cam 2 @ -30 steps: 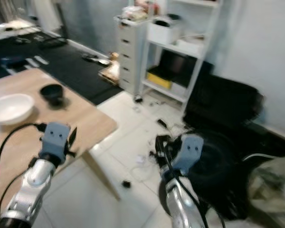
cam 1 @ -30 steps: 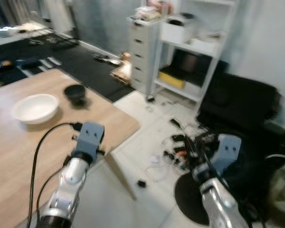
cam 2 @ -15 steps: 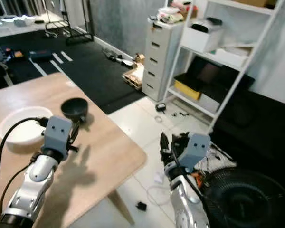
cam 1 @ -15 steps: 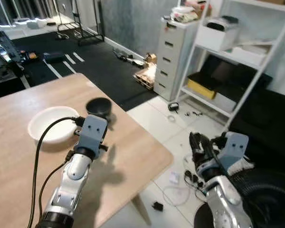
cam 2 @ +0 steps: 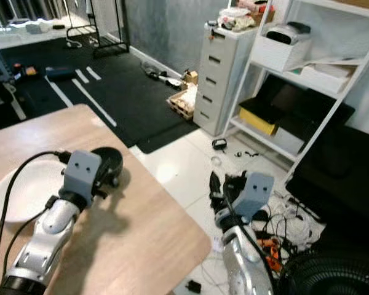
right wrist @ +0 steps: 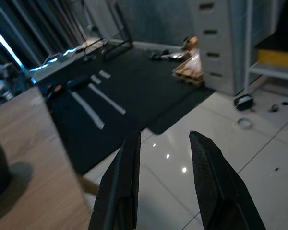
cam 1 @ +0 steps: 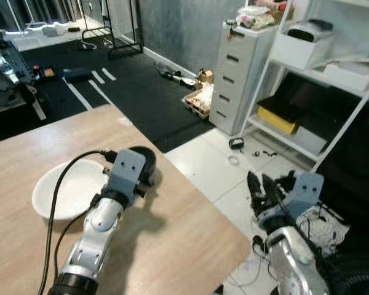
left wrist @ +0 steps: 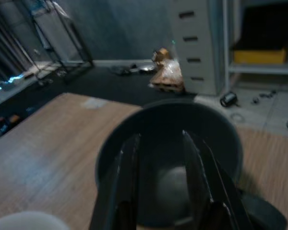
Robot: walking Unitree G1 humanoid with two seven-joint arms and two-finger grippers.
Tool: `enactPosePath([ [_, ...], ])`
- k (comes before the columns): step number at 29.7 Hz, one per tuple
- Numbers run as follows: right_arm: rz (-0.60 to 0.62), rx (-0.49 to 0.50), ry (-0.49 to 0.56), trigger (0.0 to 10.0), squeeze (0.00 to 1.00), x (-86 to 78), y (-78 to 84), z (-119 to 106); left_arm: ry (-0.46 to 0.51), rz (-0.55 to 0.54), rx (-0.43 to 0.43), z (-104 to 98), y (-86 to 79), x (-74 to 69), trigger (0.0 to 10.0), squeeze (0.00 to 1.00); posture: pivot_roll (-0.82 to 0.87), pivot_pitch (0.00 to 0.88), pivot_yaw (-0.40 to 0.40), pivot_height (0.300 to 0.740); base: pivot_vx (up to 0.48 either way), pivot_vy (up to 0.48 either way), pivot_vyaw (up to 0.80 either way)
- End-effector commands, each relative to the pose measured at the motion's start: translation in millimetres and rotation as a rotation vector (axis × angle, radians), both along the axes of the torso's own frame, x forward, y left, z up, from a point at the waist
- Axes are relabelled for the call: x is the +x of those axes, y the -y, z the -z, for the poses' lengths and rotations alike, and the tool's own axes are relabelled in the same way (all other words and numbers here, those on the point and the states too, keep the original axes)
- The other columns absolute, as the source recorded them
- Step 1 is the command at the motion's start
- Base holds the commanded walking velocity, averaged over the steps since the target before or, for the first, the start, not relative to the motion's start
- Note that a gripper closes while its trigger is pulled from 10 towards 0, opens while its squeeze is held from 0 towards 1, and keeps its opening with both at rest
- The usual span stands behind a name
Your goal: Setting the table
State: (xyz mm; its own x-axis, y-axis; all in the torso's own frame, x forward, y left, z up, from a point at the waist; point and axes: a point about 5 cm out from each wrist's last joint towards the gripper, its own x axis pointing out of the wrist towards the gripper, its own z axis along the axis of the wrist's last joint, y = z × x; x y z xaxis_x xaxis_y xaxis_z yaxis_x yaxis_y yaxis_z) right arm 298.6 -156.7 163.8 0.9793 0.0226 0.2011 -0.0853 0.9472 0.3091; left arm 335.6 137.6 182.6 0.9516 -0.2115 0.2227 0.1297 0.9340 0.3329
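A wooden table (cam 1: 190, 239) is filling the lower left of the frame, with white floor (cam 1: 203, 166) at its right edge. The view has been swinging toward the table, so the white bowl (cam 1: 71, 187) now sits closer. The left gripper (left wrist: 161, 189) is reaching over the black bowl (left wrist: 170, 158), fingers apart, holding nothing. The right gripper (right wrist: 161, 184) is hanging open past the table edge, over clear floor.

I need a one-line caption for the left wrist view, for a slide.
Left gripper, fingers apart, aimed over the dark bowl on the wooden table.
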Motion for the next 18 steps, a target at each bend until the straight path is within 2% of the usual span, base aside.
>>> enactPosePath([
  [1,0.005,0.002,-0.025,10.0,0.0,-2.2,0.6,5.4,-0.026,0.02,0.008,5.6,2.8,-3.9,10.0,0.0,0.04,0.118,0.099,0.74,0.0,0.0,0.0],
  [11,-0.012,-0.025,-0.019,10.0,0.0,-1.9,-3.2,3.2,-0.019,0.051,-0.006,-3.6,6.6,-3.5,10.0,0.0,0.04,0.118,0.098,0.74,0.0,0.0,0.0],
  [15,-0.103,-0.044,0.003,10.0,0.0,-1.8,-16.0,-2.2,-0.012,0.083,0.002,-10.6,4.5,-4.5,10.0,0.0,0.04,0.118,0.098,0.74,0.0,0.0,0.0],
  [18,-0.166,-0.059,0.03,10.0,0.0,-0.5,-26.3,-8.8,-0.007,0.121,0.042,-24.9,-4.5,-6.0,10.0,0.0,0.06,0.126,0.096,0.74,0.0,0.0,0.0],
])
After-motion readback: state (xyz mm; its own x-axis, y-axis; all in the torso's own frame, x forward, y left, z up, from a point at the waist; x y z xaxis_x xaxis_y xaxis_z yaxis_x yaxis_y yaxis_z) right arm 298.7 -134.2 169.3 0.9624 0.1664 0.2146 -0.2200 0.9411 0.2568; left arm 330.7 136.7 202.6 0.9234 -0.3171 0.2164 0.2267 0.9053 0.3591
